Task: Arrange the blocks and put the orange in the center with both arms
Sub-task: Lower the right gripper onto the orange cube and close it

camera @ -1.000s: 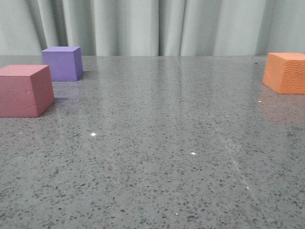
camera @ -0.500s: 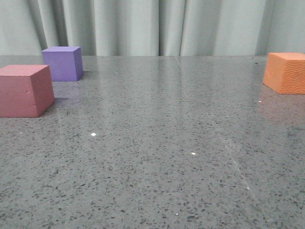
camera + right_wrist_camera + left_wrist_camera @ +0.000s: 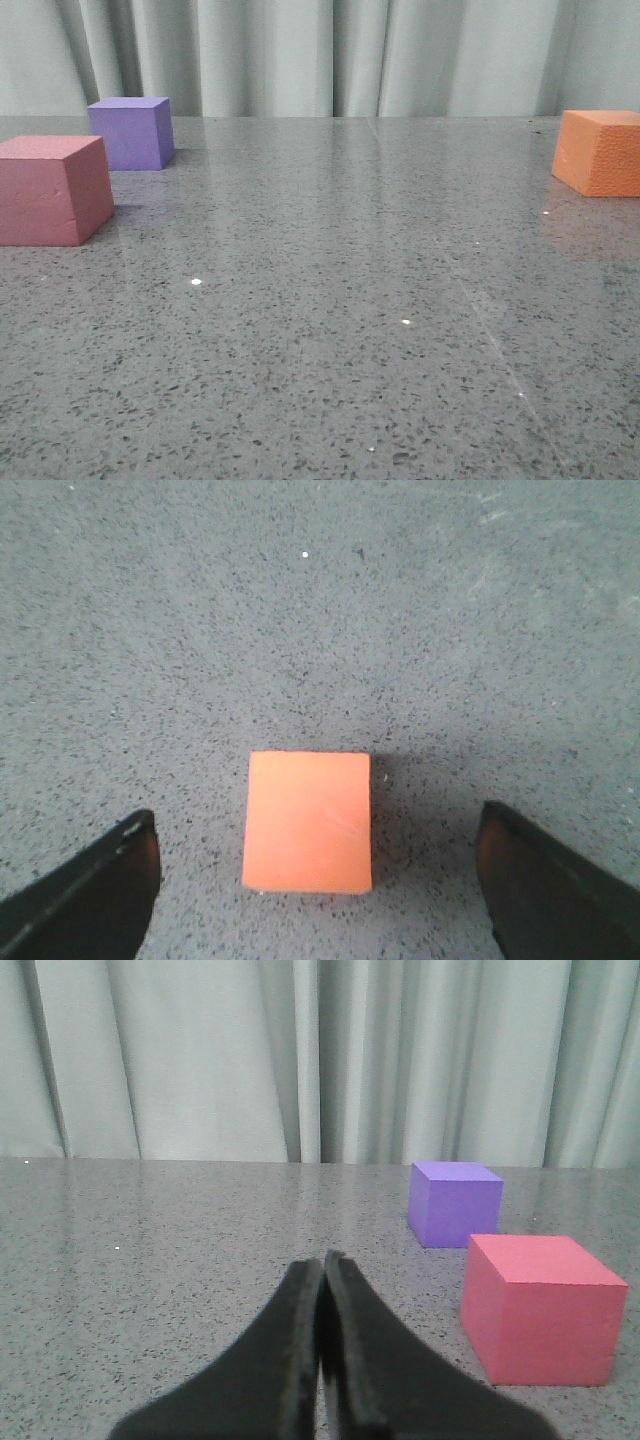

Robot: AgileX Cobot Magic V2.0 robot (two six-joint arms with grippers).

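Observation:
The dusty pink-red cube [image 3: 50, 190] sits at the left of the grey table, with the purple cube [image 3: 131, 132] just behind it. The orange cube [image 3: 600, 152] sits at the far right edge of the front view. Neither gripper shows in the front view. In the left wrist view my left gripper [image 3: 322, 1260] is shut and empty, low over the table, apart from the pink-red cube [image 3: 541, 1307] and the purple cube [image 3: 454, 1202]. In the right wrist view my right gripper [image 3: 315, 825] is open wide above the orange cube [image 3: 308, 820], which lies between its fingers [image 3: 115, 865], untouched.
The speckled grey table [image 3: 330, 320] stretches between the cubes. A pale pleated curtain [image 3: 320, 55] hangs behind the table's far edge.

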